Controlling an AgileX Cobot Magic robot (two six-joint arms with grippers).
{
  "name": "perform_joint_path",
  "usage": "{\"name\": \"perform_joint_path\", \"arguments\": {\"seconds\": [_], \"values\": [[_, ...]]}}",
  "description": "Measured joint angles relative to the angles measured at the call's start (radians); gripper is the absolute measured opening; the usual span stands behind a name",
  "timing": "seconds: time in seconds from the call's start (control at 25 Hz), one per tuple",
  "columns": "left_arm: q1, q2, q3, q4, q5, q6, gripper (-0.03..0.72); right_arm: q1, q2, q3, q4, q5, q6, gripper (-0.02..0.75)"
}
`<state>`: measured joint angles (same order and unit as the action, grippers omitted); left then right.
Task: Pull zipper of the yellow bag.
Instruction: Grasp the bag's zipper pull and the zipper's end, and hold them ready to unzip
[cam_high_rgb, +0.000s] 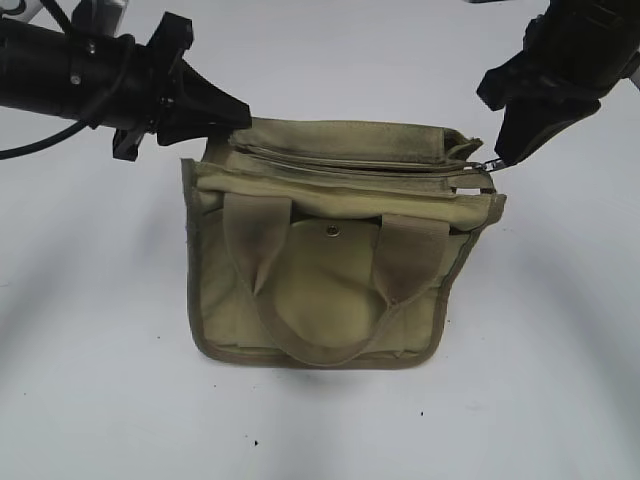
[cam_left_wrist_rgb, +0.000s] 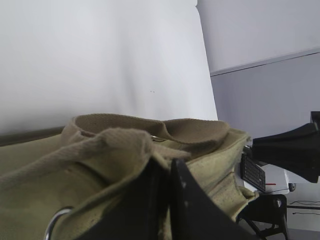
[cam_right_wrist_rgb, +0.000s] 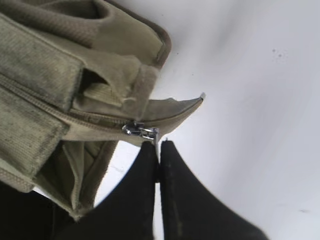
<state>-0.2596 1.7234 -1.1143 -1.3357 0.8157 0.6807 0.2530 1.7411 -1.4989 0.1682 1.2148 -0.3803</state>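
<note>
The yellow bag (cam_high_rgb: 330, 280), an olive-khaki canvas tote, stands upright mid-table with its snap flap facing me. My left gripper (cam_high_rgb: 243, 118) is shut on the bag's top left edge; in the left wrist view its black jaws (cam_left_wrist_rgb: 167, 167) pinch the canvas (cam_left_wrist_rgb: 125, 145). My right gripper (cam_high_rgb: 503, 155) is at the bag's top right corner, shut on the zipper (cam_high_rgb: 491, 166). In the right wrist view the silver zipper (cam_right_wrist_rgb: 142, 131) sits at the end of the khaki zipper line on the bag (cam_right_wrist_rgb: 45, 75), its tab between my jaws (cam_right_wrist_rgb: 159, 146).
The bag stands on a white table (cam_high_rgb: 100, 400). One webbing handle hangs down over the front pocket, round the metal snap button (cam_high_rgb: 333, 231). A metal ring (cam_left_wrist_rgb: 55, 222) shows at the bag's side in the left wrist view.
</note>
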Motion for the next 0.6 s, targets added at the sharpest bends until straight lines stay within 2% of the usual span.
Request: {"name": "perform_joint_path", "arguments": {"seconds": [0.12,0.2,0.24,0.32,0.44,0.52,0.6], "values": [[0.000,0.000,0.000,0.000,0.000,0.000,0.023,-0.002,0.000,0.000,0.018,0.001,0.013,0.003],[0.000,-0.002,0.000,0.004,-0.003,0.000,0.038,-0.002,-0.002,0.000,0.039,0.001,0.022,0.036],[0.000,-0.007,0.000,0.010,-0.003,0.000,0.060,-0.002,-0.004,0.000,0.053,0.002,0.027,0.083],[0.000,-0.024,0.000,0.032,-0.005,0.000,0.141,-0.002,-0.018,0.001,0.070,0.002,0.047,0.242],[0.000,-0.094,0.000,0.128,-0.009,0.000,0.330,-0.002,-0.065,0.004,0.062,0.002,0.109,0.505],[0.000,-0.162,0.000,0.226,0.014,-0.004,0.422,-0.002,-0.118,0.027,0.047,0.001,0.132,0.606],[0.000,-0.241,0.000,0.345,0.030,-0.042,0.454,-0.002,-0.178,0.087,0.034,0.001,0.142,0.630]]}}
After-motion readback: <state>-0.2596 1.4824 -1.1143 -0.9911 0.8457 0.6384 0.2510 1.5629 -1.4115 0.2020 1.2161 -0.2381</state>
